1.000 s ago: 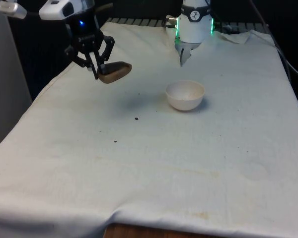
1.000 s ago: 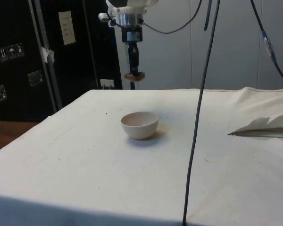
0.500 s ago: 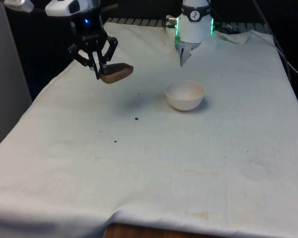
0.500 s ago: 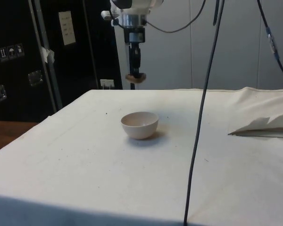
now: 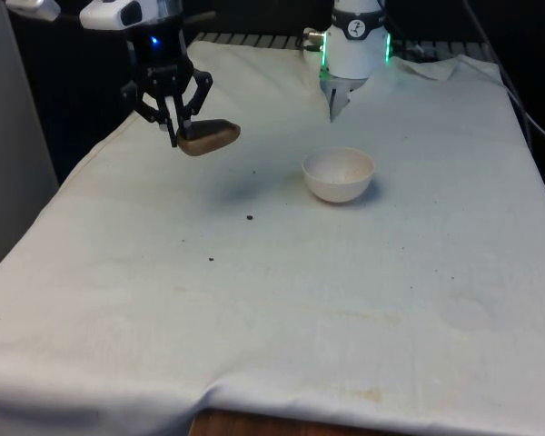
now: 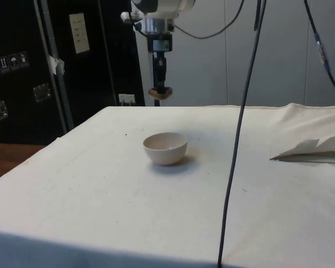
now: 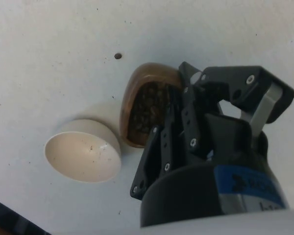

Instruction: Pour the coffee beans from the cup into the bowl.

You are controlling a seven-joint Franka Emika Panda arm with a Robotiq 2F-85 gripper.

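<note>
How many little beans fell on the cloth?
2 dark specks that look like beans: one between the held cup and the bowl, another nearer the table's front edge. More could be too small to see.

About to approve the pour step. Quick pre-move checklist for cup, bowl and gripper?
1. Grip on cup: ok. The gripper is shut on the rim of the brown cup, held above the cloth.
2. Beans in the cup: ok. The wrist view shows coffee beans inside it.
3. Cup over the bowl: not ok. The white bowl sits well to the front view's right of the cup, so pouring now would likely miss.
4. Bowl ready: ok. It stands upright, open side up; only a few specks show inside in the wrist view.
5. Spills: not ok. A few stray dark bits lie on the white cloth.
6. Path between cup and bowl: ok, nothing stands there.
</note>
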